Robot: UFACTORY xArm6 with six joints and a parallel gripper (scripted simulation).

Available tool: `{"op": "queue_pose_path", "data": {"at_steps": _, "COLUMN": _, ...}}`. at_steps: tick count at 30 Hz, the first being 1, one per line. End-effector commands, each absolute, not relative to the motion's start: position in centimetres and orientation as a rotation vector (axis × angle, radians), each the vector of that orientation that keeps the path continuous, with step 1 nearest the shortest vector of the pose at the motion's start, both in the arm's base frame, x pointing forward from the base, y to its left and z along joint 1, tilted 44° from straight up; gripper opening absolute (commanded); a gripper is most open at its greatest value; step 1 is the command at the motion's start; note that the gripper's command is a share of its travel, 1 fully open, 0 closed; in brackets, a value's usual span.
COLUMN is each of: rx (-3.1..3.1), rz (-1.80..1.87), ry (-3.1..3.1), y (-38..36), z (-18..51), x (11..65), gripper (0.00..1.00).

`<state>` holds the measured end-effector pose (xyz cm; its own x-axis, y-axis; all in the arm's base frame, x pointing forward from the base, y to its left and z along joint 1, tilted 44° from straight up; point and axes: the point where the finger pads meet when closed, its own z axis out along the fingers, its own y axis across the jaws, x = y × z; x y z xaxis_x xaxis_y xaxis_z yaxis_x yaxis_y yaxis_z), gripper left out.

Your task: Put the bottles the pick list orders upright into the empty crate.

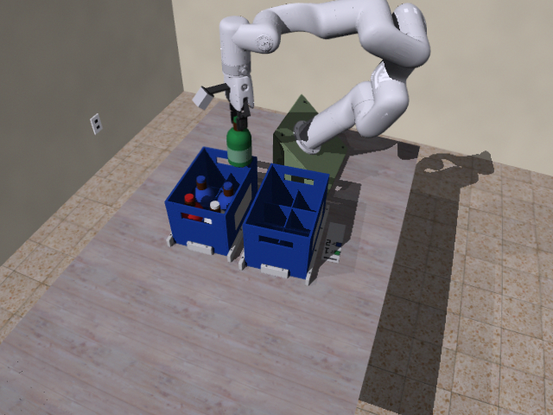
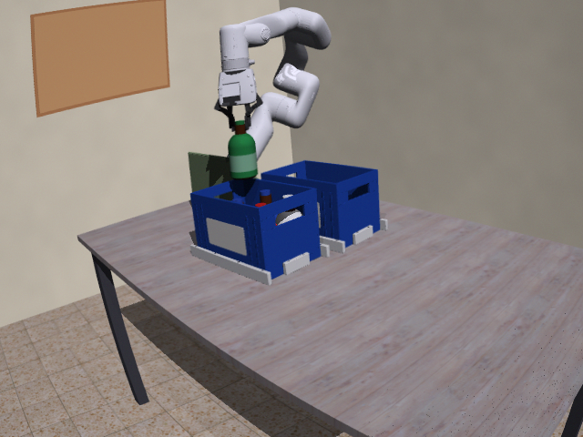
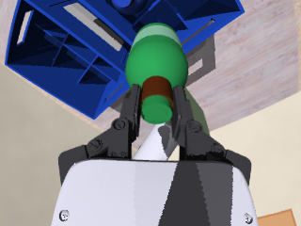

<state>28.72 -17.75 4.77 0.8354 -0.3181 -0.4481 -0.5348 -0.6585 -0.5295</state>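
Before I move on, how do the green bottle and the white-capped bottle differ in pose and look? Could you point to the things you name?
The green bottle [image 1: 239,144] [image 2: 242,157] [image 3: 156,61] hangs upright above the crate, its neck between the gripper's [image 1: 238,119] [image 2: 240,121] [image 3: 157,101] fingers; the white-capped bottle [image 1: 215,206] sits down inside the crate [image 1: 199,232] [image 2: 291,239], ungripped.
The green bottle's cap is green; the white-capped bottle's is white.
The green bottle shows nearly whole; the white-capped bottle is mostly hidden by the crate wall.

Lab-like robot cell: arm bolted beside table, corkboard on wall.
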Motion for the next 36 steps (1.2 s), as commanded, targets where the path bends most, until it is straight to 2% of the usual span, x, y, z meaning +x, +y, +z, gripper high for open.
{"op": "queue_pose_path", "data": {"at_steps": 1, "rx": -2.339, "rz": 0.413, "ry": 0.621, "y": -17.6, "z": 5.2, "x": 28.8, "gripper": 0.0}}
{"op": "queue_pose_path", "data": {"at_steps": 36, "rx": -2.339, "rz": 0.413, "ry": 0.621, "y": -13.1, "z": 9.5, "x": 28.1, "gripper": 0.0}}
